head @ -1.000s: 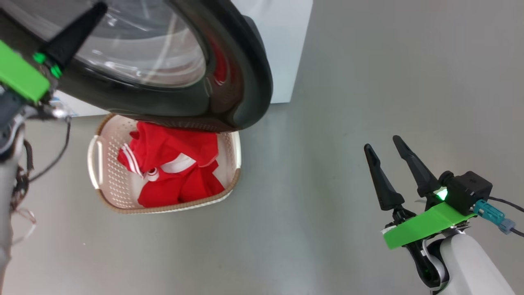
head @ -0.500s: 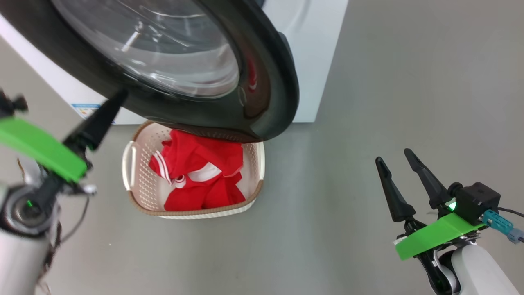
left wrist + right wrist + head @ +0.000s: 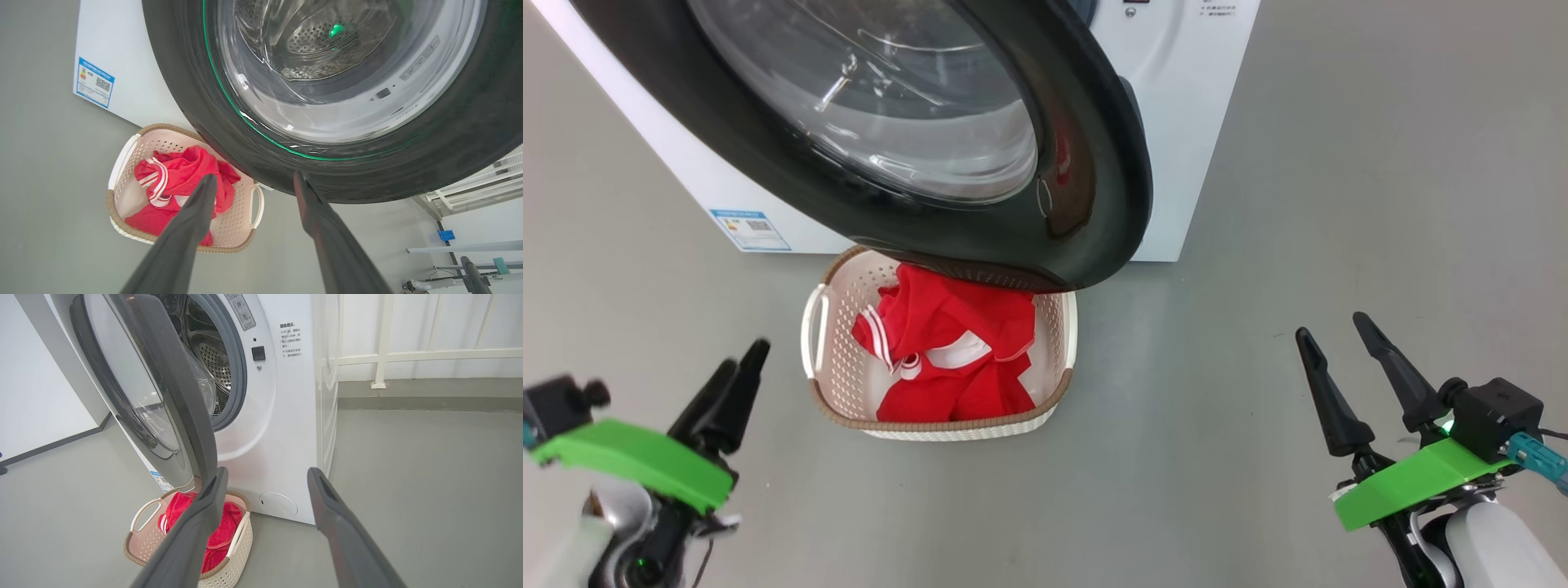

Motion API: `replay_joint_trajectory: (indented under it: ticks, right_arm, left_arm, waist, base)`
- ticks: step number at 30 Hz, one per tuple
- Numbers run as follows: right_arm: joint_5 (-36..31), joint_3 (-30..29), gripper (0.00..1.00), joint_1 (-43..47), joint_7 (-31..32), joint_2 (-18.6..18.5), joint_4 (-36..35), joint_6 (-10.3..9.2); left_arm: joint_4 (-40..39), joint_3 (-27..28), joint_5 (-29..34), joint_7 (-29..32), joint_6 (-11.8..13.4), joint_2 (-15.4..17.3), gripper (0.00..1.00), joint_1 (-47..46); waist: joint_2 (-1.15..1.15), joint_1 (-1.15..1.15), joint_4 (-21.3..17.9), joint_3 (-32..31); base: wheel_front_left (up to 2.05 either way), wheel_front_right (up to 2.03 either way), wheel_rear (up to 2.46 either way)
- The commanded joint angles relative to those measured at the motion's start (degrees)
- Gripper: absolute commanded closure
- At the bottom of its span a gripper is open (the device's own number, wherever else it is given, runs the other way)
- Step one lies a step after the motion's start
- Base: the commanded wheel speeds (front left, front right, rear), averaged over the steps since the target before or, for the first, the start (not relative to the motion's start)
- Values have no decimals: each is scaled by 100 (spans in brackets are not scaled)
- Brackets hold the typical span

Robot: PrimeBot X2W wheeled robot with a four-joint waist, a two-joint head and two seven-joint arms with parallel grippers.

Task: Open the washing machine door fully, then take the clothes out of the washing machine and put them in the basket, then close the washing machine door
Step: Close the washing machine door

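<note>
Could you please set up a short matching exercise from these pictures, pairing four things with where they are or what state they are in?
Things:
1. washing machine door
2. clothes
3. basket
4. right hand

Places or states:
A. on the grey floor, below the door's lower edge
B. standing open
C. fingers apart, holding nothing
D. heaped inside the basket

Pairs: 1-B, 2-D, 3-A, 4-C

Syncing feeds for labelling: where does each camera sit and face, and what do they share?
Head view: on the head, facing down at the washing machine door above the basket; left gripper, right gripper at lower corners.
Left wrist view: left wrist, along its open jaws toward the door's glass.
Right wrist view: right wrist, along its open jaws toward the front of the washing machine.
All share door, basket, clothes.
</note>
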Motion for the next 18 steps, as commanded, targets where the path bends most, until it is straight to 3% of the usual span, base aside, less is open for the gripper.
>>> replay_joint_trajectory:
  ticks: [1,5,13,18]
  right_arm:
    - [25,85,0,81,-68,-86,-150,51]
    - [44,-1,0,122,-68,-111,-130,51]
    - [61,-176,0,202,-68,-57,-132,51]
    - [52,-269,0,254,-68,-25,-164,51]
  left_arm:
    - [-30,187,77,-183,-21,266,0,-62]
    - [308,25,257,-1005,-21,232,0,83]
    - [808,-17,851,-1584,-21,153,0,93]
    - [877,932,1963,-1599,-21,-172,0,135]
  waist:
    - [0,0,6,1]
    - [0,0,-13,0]
    - [0,0,-101,-3]
    - [0,0,-161,21]
  base:
    - [0,0,0]
    - [0,0,0]
    - [0,0,0]
    - [0,0,0]
